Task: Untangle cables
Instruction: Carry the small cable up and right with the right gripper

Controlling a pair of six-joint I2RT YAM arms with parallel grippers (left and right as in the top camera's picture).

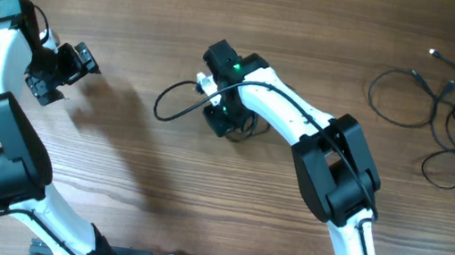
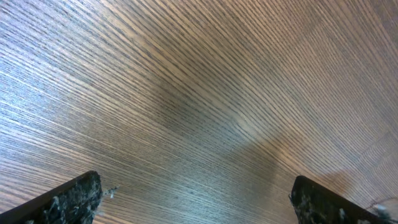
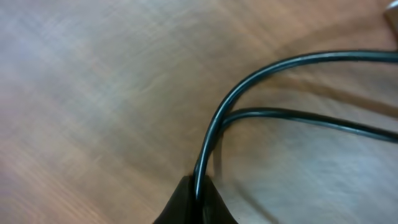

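The right hand [image 1: 227, 120] is reaching out over the middle of the desk [image 1: 137, 5]. Its two fingers [image 3: 180, 208] are pressing together on a thin black cable [image 1: 160, 101]. In the right wrist view, the cable is coming up from between the finger tips. It is bending over to the right and running off the side of the picture. A second black strand [image 3: 298, 118] is lying just under that bend and is going off to the right too. I cannot tell if that strand is part of the same cable. From above, the arm's own wire is making a loop just to the left of the right hand. A small white part of the hand is showing at its upper left.

The other cables [image 1: 451, 111] are lying in a loose bunch near the top right corner of the desk, well apart from both hands. They are crossing over each other in wide curls. Small plug ends [image 1: 435, 53] are sticking out at the top of the bunch.

The left hand [image 1: 62, 74] is hanging over the left side of the desk, well apart from every cable. Its fingers are standing wide apart, and only the wood of the desk is showing between them.
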